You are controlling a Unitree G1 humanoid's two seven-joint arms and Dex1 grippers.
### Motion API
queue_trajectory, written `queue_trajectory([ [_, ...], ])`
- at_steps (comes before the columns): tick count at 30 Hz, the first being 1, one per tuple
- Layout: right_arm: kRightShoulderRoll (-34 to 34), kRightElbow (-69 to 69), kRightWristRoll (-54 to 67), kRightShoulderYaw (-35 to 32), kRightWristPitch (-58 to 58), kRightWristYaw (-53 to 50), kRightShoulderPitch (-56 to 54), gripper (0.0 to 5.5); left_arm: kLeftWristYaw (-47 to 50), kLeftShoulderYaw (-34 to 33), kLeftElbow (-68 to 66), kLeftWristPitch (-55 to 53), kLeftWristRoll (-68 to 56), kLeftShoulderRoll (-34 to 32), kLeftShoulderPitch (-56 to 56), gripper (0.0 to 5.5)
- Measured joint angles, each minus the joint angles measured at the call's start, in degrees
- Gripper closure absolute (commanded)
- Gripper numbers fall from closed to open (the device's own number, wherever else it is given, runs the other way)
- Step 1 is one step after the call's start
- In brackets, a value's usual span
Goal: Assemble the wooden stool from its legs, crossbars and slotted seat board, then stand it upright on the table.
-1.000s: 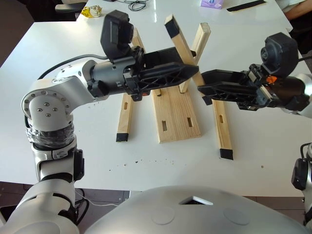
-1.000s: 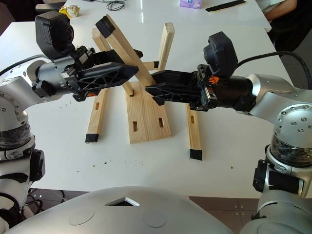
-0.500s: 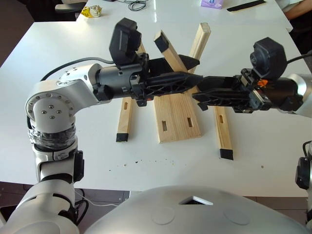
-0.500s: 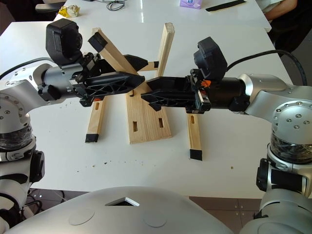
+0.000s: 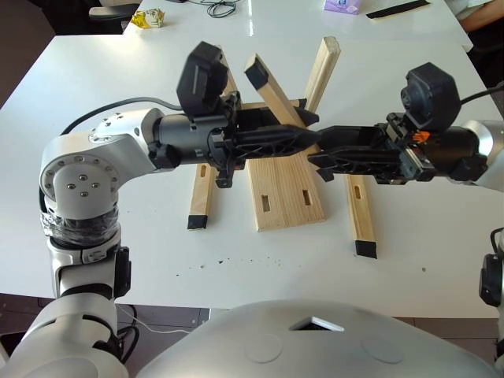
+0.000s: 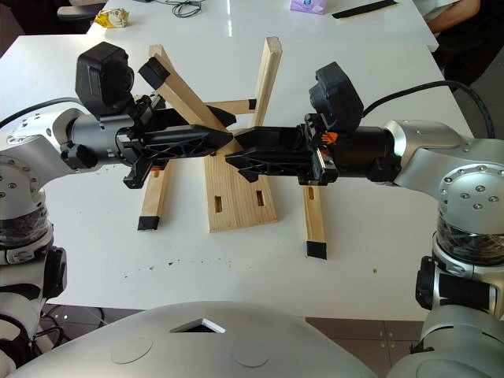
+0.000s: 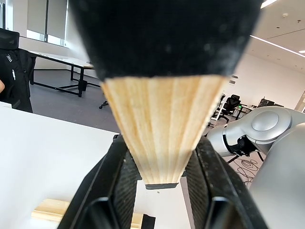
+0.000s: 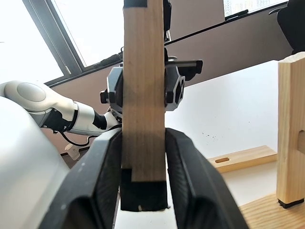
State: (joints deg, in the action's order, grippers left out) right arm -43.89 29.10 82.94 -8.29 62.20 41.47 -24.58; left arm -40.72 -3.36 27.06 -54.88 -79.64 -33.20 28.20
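**Both grippers clamped on one tilted stool leg**

The left gripper (image 6: 224,140) and right gripper (image 5: 319,152) met tip to tip at the centre of the head views. Each was closed on the lower part of the tilted leg (image 5: 276,90). This was a square bar of pale, straight-grained wood, with a matte black cap on its raised end pointing toward the upper left.

The left wrist view added what the head views hid: black fingers (image 7: 121,176) with rough pads pressed flat against two opposite faces of the bar. The right wrist view showed the same kind of grip, its fingers (image 8: 183,176) hugging the wood, with one end of the bar dark.

Just behind, the upright leg (image 5: 323,63) stood on the seat board (image 5: 287,193), a flat plank cut with rectangular slots. On the glossy white table (image 5: 102,79), the left flat leg (image 5: 201,189) and right flat leg (image 5: 358,209) lay one on either side of the board. Both were slotted and black-capped. A crossbar (image 6: 228,105) showed behind the grippers.

Print on the purple pack (image 5: 342,6) at the top edge was too small to read.
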Motion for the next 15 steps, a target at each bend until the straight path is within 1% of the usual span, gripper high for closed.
queue_trajectory([
  [4,-0.4,0.2,-1.9,0.3,-0.4,0.9,0.0,4.20,-0.2,0.5,0.0,0.5,1.1,0.0,-0.2,4.18],
  [5,-0.4,0.3,-2.6,0.6,-0.8,1.0,0.0,3.83,-0.3,0.6,0.0,0.6,1.3,0.0,-0.3,4.18],
  [7,-0.5,1.0,-5.1,1.3,-1.7,1.1,0.0,3.53,-0.3,0.7,-0.1,0.6,2.2,-0.1,-0.5,4.19],
  [10,-2.7,2.7,-9.0,2.0,-2.7,4.3,2.4,3.07,-0.7,0.8,-0.2,0.7,2.7,-0.1,-0.8,4.19],
  [12,-4.3,3.7,-12.1,3.0,-3.4,6.4,4.7,2.92,-0.8,0.8,-0.3,0.7,3.5,-0.2,-0.8,4.19],
  [15,-7.0,3.5,-19.0,4.5,-5.7,9.7,8.7,2.90,-1.2,0.1,-1.4,0.9,4.5,-0.6,-0.6,4.19],
])
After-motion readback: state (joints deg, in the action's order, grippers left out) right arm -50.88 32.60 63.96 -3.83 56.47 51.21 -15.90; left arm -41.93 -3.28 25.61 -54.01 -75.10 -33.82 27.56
